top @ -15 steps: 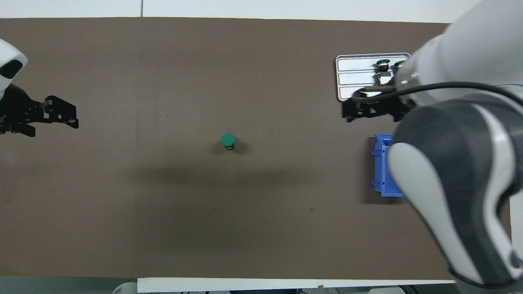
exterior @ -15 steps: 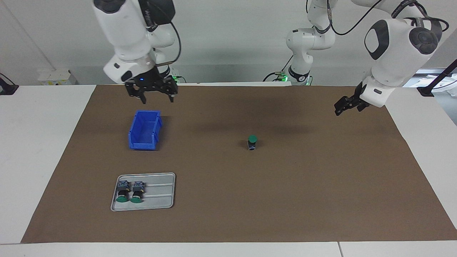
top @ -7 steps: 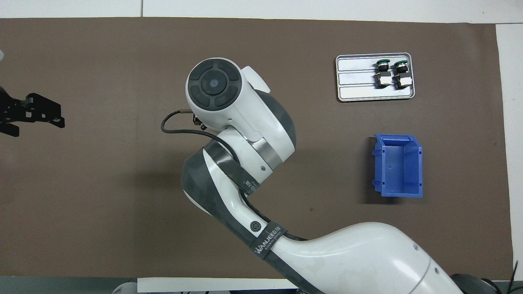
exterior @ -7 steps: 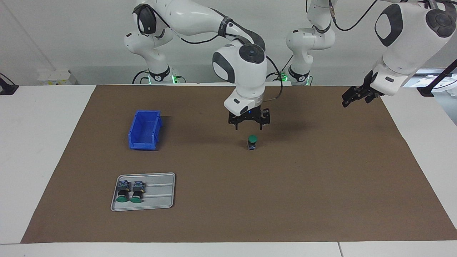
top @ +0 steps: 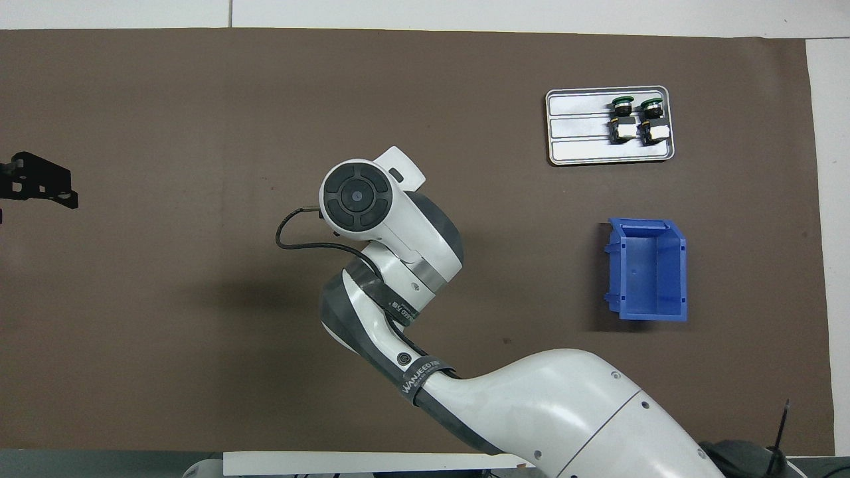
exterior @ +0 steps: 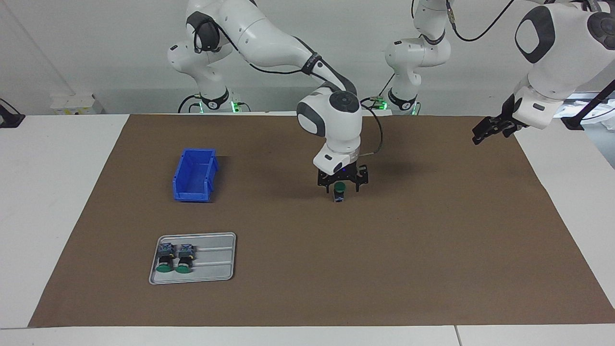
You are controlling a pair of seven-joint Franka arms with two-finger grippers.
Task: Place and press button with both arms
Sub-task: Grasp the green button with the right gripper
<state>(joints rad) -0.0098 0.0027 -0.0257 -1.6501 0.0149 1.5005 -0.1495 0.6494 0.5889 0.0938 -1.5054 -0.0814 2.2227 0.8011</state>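
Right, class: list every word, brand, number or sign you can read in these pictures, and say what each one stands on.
"WANJEED": on the dark strap around the right arm, seen in the overhead view; the small characters after it are too blurred to read.
Round logo mark on that arm's dark band: no letters legible.
Buttons in the tray, blue bin: no readable text.

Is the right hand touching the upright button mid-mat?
Cannot tell. In the facing view the open right hand straddles the button; no gap or contact shows plainly. Overhead, the arm hides both.

One camera faces me from high across the brown paper-covered table [exterior: 432,269]; another looks steeply down from above my end. Both share most of that mat.
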